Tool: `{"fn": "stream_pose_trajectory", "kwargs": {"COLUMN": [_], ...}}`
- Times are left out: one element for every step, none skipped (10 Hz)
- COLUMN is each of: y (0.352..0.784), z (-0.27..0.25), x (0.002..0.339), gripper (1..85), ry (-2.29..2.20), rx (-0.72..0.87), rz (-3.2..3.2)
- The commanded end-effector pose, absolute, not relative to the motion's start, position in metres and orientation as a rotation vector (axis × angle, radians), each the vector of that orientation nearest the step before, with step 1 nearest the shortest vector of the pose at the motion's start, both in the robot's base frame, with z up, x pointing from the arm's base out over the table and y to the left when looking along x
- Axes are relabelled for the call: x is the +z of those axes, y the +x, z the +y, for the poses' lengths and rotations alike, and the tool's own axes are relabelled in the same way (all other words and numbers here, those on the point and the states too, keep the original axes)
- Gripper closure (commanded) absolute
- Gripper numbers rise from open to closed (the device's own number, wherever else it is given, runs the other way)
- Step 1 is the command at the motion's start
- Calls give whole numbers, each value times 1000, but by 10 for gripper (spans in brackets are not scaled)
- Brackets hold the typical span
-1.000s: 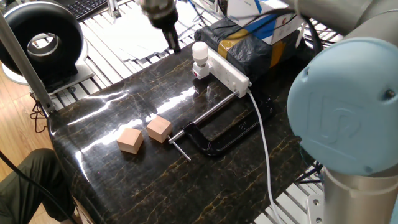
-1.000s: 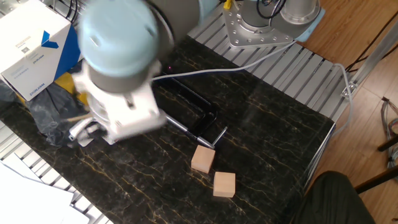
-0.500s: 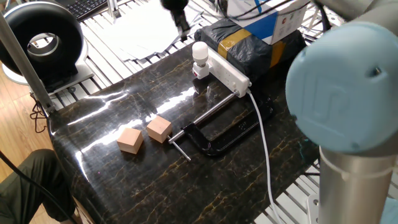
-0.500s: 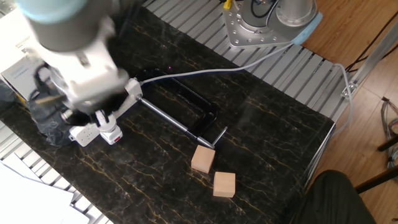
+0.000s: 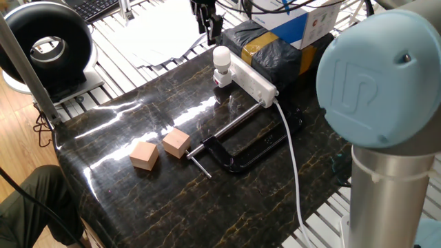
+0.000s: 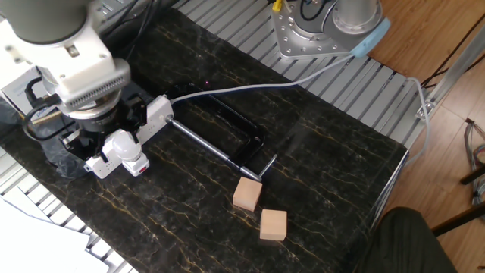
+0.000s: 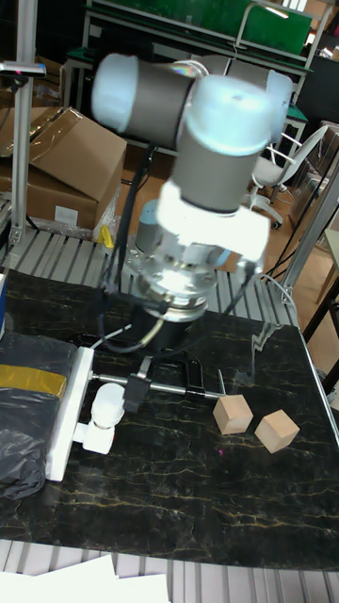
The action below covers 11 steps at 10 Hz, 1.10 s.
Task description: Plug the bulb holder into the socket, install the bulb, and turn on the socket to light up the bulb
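The socket (image 5: 252, 78) lies at the far edge of the tabletop (image 5: 138, 193), held against a wrapped black bundle (image 5: 275, 52) so that it does not slide. The bulb holder (image 6: 136, 166) sits plugged into its end outlet, and the bulb (image 5: 221, 58) stands upright in it, unlit. The hand (image 5: 209, 17) hangs just at 12 o'clock from the bulb and carries nothing; its fingers are apart. I judge only the switch remains. A black clamp (image 5: 241, 148) at 6 o'clock from the socket lies by its white cable (image 5: 292, 158). Two wooden cubes (image 5: 160, 149) lie at 8 o'clock, close together, blocking nothing.
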State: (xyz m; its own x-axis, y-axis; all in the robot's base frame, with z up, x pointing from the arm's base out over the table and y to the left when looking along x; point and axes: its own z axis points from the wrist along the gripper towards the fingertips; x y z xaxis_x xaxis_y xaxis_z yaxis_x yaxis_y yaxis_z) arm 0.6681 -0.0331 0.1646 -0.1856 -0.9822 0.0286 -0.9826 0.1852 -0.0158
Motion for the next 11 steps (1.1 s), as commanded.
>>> {"fn": "stream_pose_trajectory", "kwargs": {"y": [665, 665, 663, 659, 657, 660, 663, 665, 663, 662, 658], "z": [-50, -51, -53, -49, -51, -56, -58, -58, -56, -56, -54], "x": [156, 155, 152, 150, 148, 147, 143, 136, 130, 128, 124], "gripper": [283, 277, 267, 203, 160, 153, 153, 143, 123, 117, 110], "ry": [2079, 2089, 2103, 2125, 2143, 2148, 2154, 2173, 2183, 2181, 2176], "rx": [38, 44, 40, 4, 5, 37, 50, 42, 11, 9, 1], "rz": [-2349, -2346, -2329, -2315, -2305, -2306, -2296, -2270, -2260, -2257, -2249]}}
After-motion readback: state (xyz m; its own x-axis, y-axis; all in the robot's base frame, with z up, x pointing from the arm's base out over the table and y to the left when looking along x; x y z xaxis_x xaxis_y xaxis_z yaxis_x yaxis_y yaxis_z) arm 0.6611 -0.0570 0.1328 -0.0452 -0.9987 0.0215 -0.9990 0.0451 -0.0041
